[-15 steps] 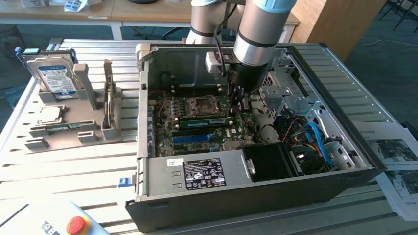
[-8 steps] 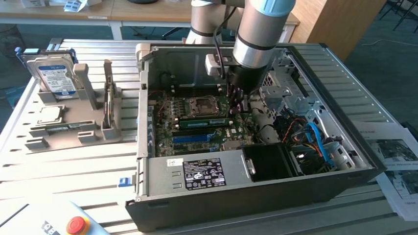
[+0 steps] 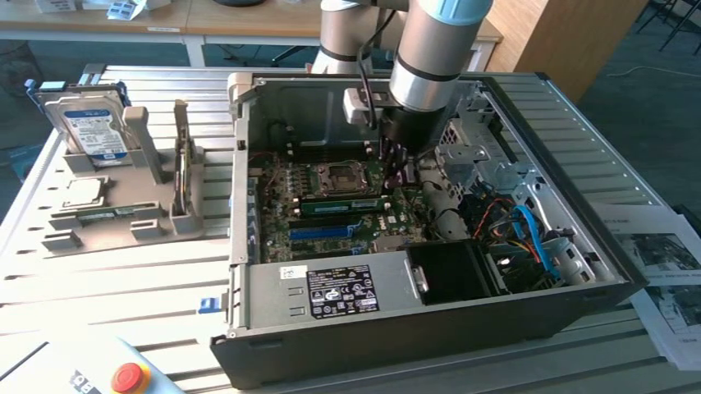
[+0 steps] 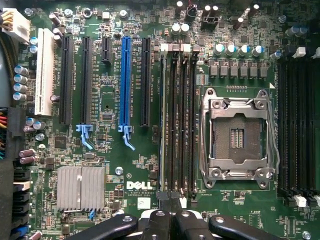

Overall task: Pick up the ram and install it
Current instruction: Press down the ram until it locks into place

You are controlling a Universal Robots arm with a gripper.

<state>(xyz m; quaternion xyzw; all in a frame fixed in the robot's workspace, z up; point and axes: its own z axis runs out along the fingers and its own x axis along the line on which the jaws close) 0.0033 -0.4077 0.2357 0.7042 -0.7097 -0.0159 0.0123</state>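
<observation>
The ram [image 3: 340, 205] is a long green stick standing on edge in a motherboard slot inside the open computer case, just in front of the processor socket [image 3: 334, 178]. In the wrist view the ram [image 4: 163, 120] appears edge-on as a thin pale line in the memory slot nearest the blue slot [image 4: 125, 85]. My gripper [image 3: 398, 164] hangs over the slots' end towards the exterior view's right. Its black fingers [image 4: 159, 220] meet at the tips; the gripper [image 4: 170, 199] is shut, with nothing visible between them, right at the end of the memory slots.
The case walls [image 3: 243, 180], drive cage [image 3: 482, 156], power supply [image 3: 328, 291] and cables [image 3: 531, 234] crowd the arm. On the exterior view's left, a grey fixture [image 3: 153, 222] holds a hard drive [image 3: 93, 131], a silver processor [image 3: 82, 193] and a green board [image 3: 110, 215]. A red stop button [image 3: 130, 377] is near.
</observation>
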